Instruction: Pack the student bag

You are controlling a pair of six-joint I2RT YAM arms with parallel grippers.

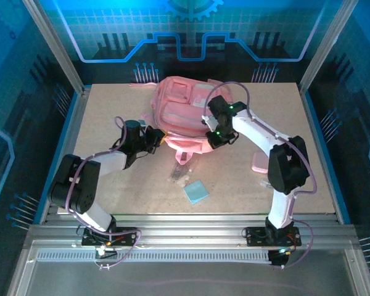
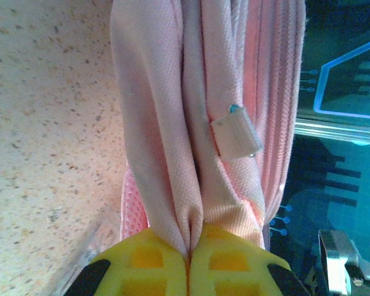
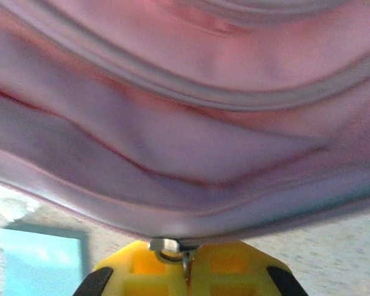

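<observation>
**A:** Where does the bag sit?

**B:** The large soft pink fabric backpack (image 1: 182,111) lies on the far middle of the speckled beige tabletop (image 1: 111,105), pockets up, between the two arms.

**A:** And the left gripper (image 2: 188,246)?

**B:** Its yellow fingers (image 2: 154,265) are pressed fully together on a fold of the backpack's woven pink cloth (image 2: 172,154) at the bag's left edge. A small white fabric tab (image 2: 235,137) hangs from the cloth just above the pinch.

**A:** The right gripper (image 3: 186,253)?

**B:** It is closed too, at the bag's near right side. A small metal zipper ring (image 3: 164,245) sits at the fingertips, with pink fabric sagging just above them. I cannot tell whether the ring itself is clamped or only the cloth beside it.

**A:** Anything around them?

**B:** A flat light blue square (image 1: 196,192) lies near the front, well apart from the bag, and shows at the lower left of the right wrist view (image 3: 40,259). Between it and the bag lies a small greyish see-through scrap (image 1: 177,174), too small to name. A loose pink strap (image 1: 184,154) trails from the bag towards it.

**A:** What stands in the way?

**B:** The right arm's black wrist and gripper cover the bag's right corner, and its dark elbow covers part of a small flat pink case (image 1: 258,163) by the right edge.
</observation>
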